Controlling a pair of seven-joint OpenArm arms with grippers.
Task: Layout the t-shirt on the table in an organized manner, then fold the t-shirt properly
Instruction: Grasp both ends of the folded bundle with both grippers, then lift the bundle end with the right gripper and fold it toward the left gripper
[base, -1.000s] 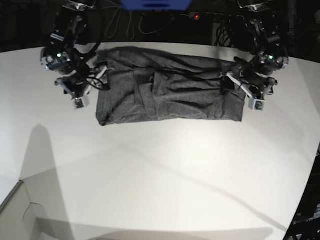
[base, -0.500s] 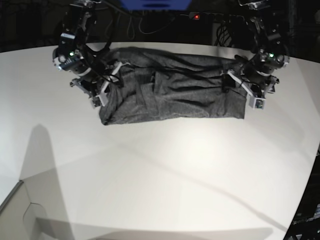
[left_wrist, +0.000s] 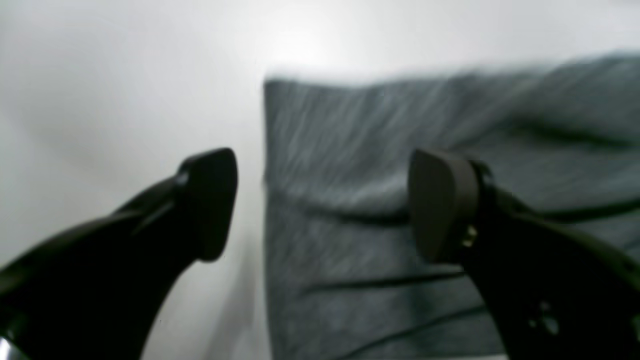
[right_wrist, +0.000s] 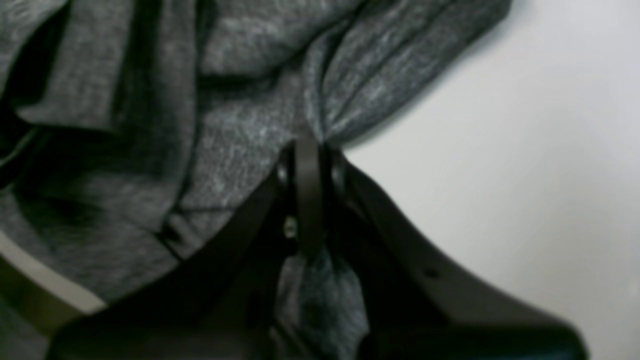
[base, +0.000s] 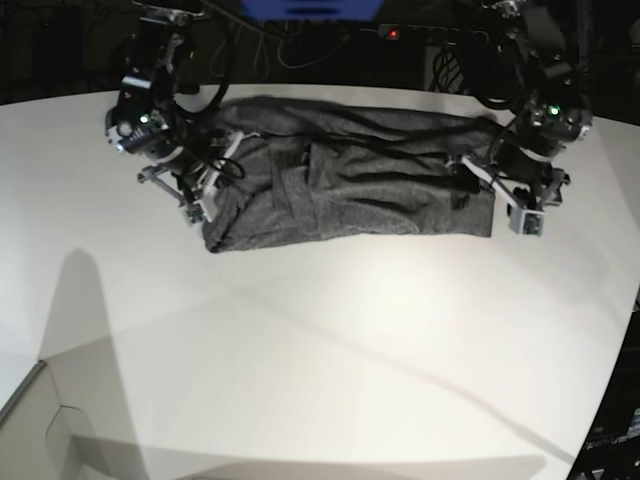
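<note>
Looks like a robotics lab / test cell, not a home or shop. Evidence: big plain white table (base: 330, 350) w/ curved far edge, bare surface, lit hard from above so long arm shadows fall toward near-left corner. Two black robot arms mounted at far-left and far-right corners, green status LEDs (base: 141, 119) on each. Behind far edge: dark backdrop, loose black cables (base: 300, 45), a red indicator light (base: 394, 34), blue panel (base: 310, 8) at top centre. Equipment clutter at right edge, too dark to ID. Pale boxy shape at near-left corner, unclear what.
</note>
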